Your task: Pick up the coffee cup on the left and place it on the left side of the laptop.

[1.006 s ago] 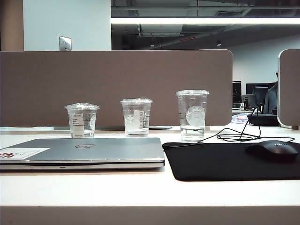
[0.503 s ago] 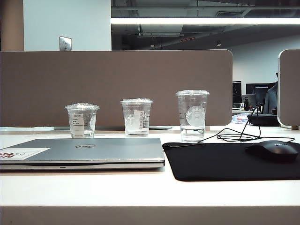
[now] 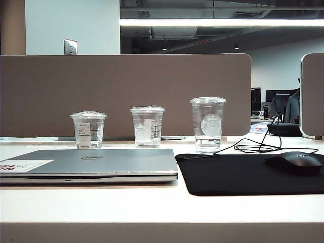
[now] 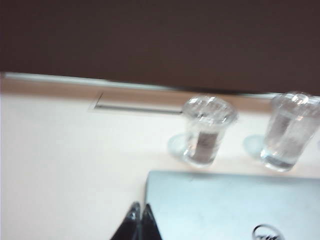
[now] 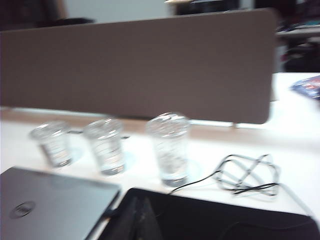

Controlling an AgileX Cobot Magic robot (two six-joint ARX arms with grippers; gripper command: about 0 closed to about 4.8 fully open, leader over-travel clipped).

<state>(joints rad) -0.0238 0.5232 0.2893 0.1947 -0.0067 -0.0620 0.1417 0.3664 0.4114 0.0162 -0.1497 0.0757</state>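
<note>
The coffee cup, the shortest clear lidded cup with a narrow white label, stands upright behind the closed silver laptop, near its left end. Neither gripper shows in the exterior view. In the left wrist view my left gripper is shut and empty, above the laptop's left edge and well short of the coffee cup. In the right wrist view my right gripper, fingers together, hangs over the black mouse pad, with the coffee cup far off to the side.
Two taller clear cups stand to the right of the coffee cup. A black mouse lies on the mouse pad, with a coiled cable behind. A brown partition closes the desk's back.
</note>
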